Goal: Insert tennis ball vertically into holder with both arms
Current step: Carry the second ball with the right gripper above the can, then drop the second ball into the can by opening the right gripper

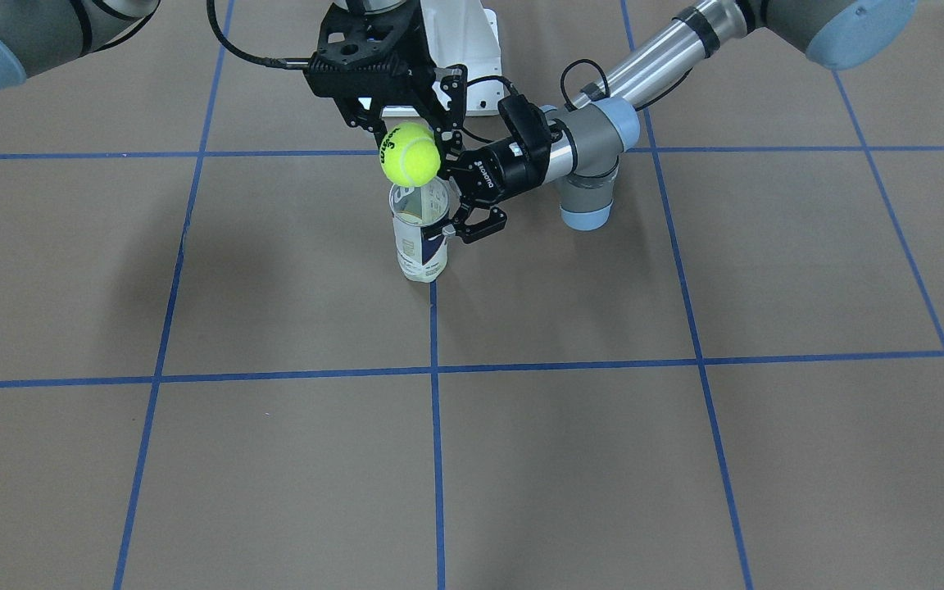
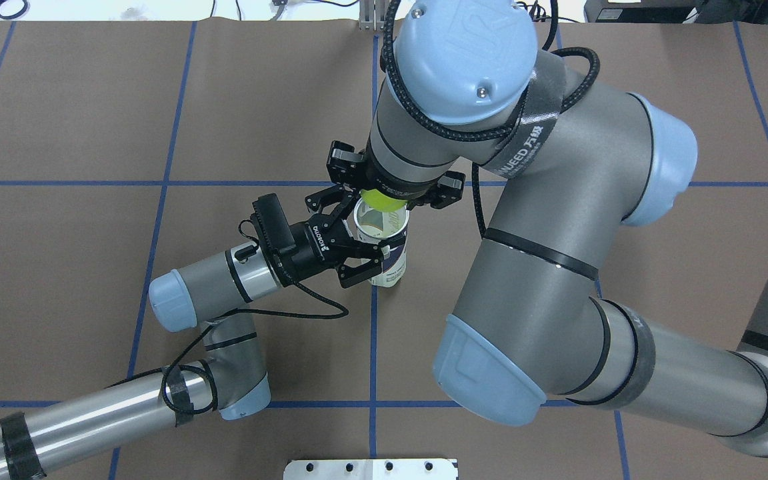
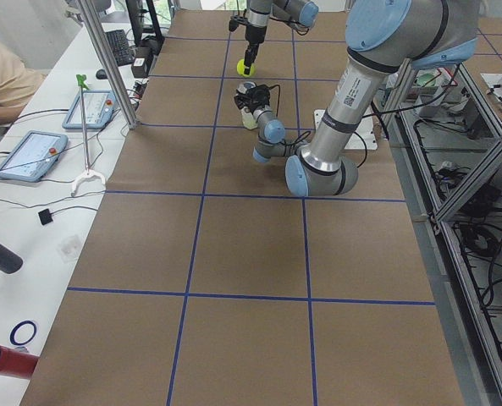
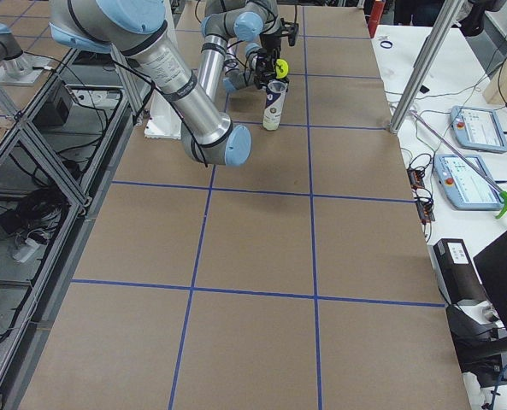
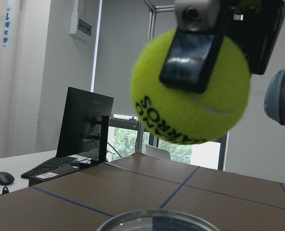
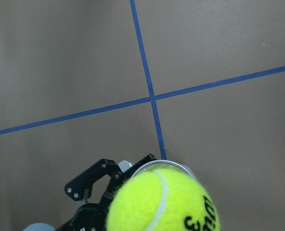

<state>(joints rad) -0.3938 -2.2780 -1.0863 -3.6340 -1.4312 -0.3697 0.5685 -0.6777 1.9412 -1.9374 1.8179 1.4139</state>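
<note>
The yellow-green tennis ball (image 1: pixel 410 153) hangs just above the open mouth of the holder (image 1: pixel 421 238), a clear can with a white and navy label standing upright on the brown table. My right gripper (image 1: pixel 410 135) points down from above and is shut on the ball. My left gripper (image 1: pixel 451 215) reaches in level from the side and is shut on the holder's upper part. In the overhead view the ball (image 2: pixel 381 198) peeks out under the right wrist, over the holder (image 2: pixel 392 261). In the left wrist view the holder's silver rim (image 5: pixel 154 221) lies below the ball (image 5: pixel 190 91).
A white pedestal base (image 1: pixel 460 49) stands behind the holder at the robot's foot. The right arm's big elbow (image 2: pixel 524 320) looms over the table's right half. Side benches hold tablets (image 3: pixel 30 154); a seated person (image 3: pixel 1 76) is at the far end.
</note>
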